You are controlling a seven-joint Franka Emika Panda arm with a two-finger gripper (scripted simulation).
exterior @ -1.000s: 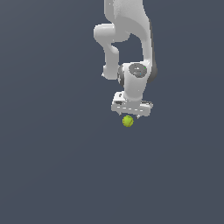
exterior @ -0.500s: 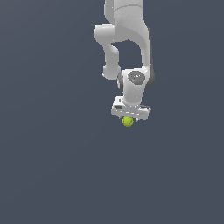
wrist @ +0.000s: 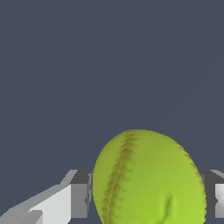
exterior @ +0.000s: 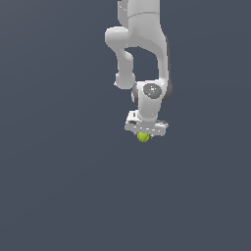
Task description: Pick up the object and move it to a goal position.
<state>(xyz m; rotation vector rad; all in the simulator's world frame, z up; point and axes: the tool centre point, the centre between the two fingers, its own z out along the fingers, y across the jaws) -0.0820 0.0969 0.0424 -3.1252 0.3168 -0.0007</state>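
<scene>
The tool (exterior: 144, 133) hides only the top edge of the ball (exterior: 143, 138) in the exterior view. In the wrist view, the frame edge crops the ball's (wrist: 148, 179) underside and both fingers (wrist: 78, 199).

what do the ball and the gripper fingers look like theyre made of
Ball: matte yellow-green, slightly lumpy skin with a brownish stitched seam, so it looks like leather or felt; the render leaves that open. Fingers: flat, smooth, pale grey blocks, probably plastic or painted metal, with darker grey pads against the ball.

surface: plain dark grey-blue ground (exterior: 59, 196) | on it: ball (exterior: 143, 138), contact with ground unclear
</scene>
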